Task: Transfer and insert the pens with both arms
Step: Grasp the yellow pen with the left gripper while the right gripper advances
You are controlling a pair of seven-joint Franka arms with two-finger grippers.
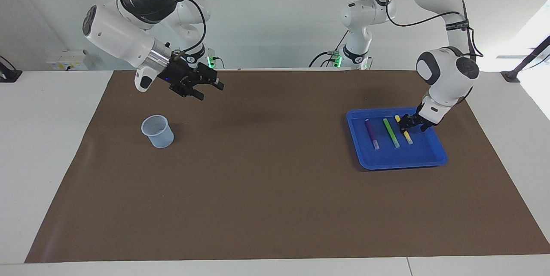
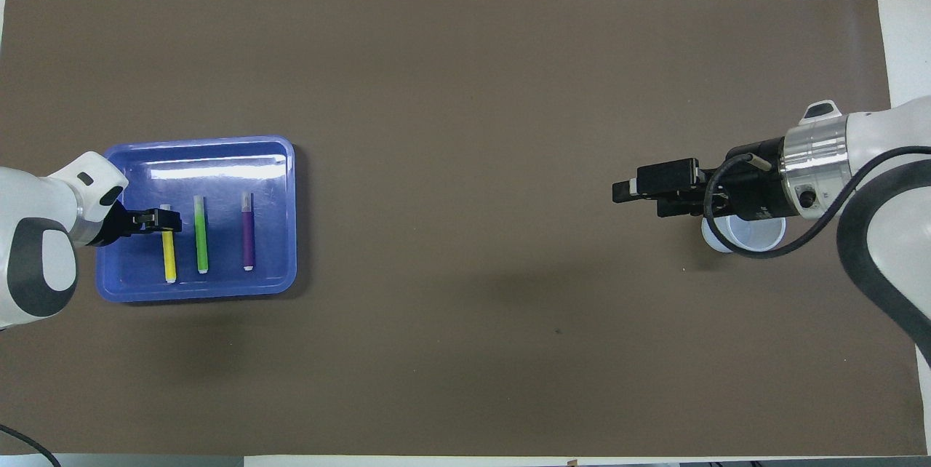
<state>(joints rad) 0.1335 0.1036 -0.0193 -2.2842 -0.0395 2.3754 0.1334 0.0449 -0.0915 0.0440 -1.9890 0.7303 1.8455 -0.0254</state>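
Observation:
Three pens lie side by side in a blue tray (image 1: 399, 162) (image 2: 218, 154) at the left arm's end of the table: purple (image 1: 372, 134) (image 2: 248, 241), green (image 1: 391, 133) (image 2: 201, 241) and yellow (image 1: 407, 137) (image 2: 169, 256). My left gripper (image 1: 406, 126) (image 2: 164, 220) is down in the tray, at the yellow pen close to its pale end; the pen still lies flat. My right gripper (image 1: 208, 89) (image 2: 640, 198) is open and empty, raised over the mat beside a pale translucent cup (image 1: 157, 131) (image 2: 749, 234). In the overhead view its wrist hides part of the cup.
A brown mat (image 1: 275, 190) (image 2: 465, 89) covers most of the white table. A thin black angled bracket (image 1: 526, 63) stands at the table's corner by the left arm's base.

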